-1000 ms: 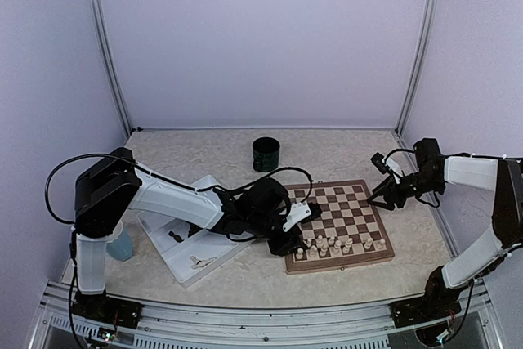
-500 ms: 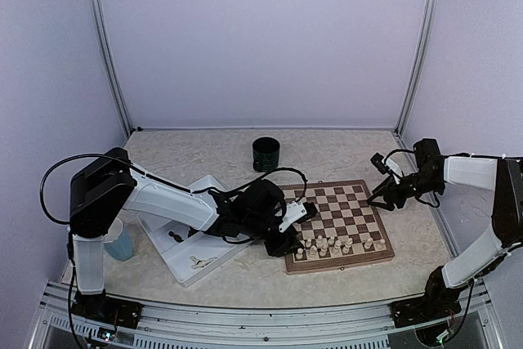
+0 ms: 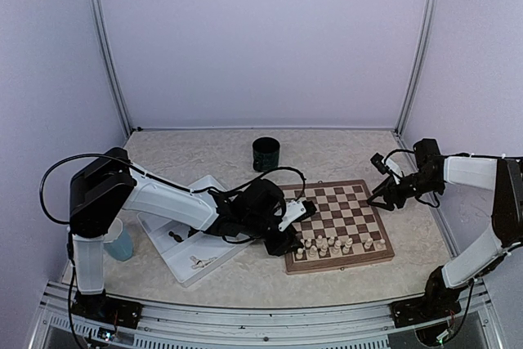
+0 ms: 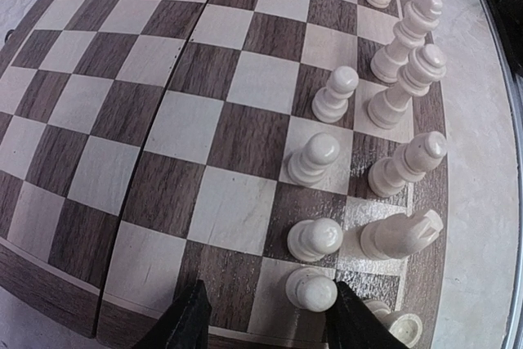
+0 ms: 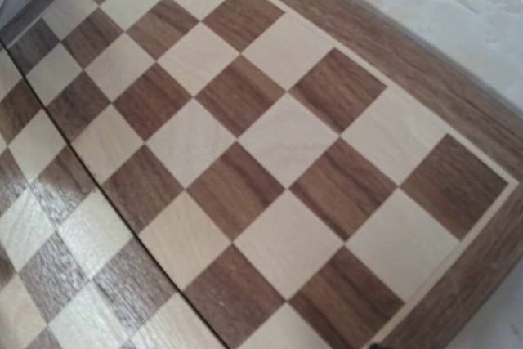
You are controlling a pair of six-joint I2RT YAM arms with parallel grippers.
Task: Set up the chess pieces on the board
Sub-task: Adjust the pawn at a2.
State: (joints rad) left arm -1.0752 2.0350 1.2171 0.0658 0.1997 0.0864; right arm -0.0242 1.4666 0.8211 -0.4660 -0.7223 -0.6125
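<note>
**Left gripper straddles a cream pawn at the board's near-left corner**

The left gripper (image 4: pixel 270 316) hangs low over the near-left corner of the chessboard (image 3: pixel 353 212). Its jaws stand about half open, one on each side of a cream pawn (image 4: pixel 310 290). The pawn stands upright on its own base, close against the right finger (image 4: pixel 350 320) and well clear of the left finger, so nothing is clamped. It closes the end of a short line of cream pawns (image 4: pixel 315 157), with the taller cream back-row pieces (image 4: pixel 404 161) along the board's near edge behind them.

This looks like the end of a placement. The jaws should not close any further. The safe exit is straight up, with a slight drift away from the finger beside the pawn so it does not drag the piece over. The next pawn (image 4: pixel 315 239) stands just beside it, and any sideways sweep would risk both. After that, the white tray (image 3: pixel 176 263) to the left looks like the source of the remaining pieces, including a dark piece (image 3: pixel 174 236).

The right gripper (image 3: pixel 382 195) hovers over the board's far right edge, above bare squares. Its fingers are not visible in its own wrist view, so I cannot tell how wide it is open or whether it holds anything.
</note>
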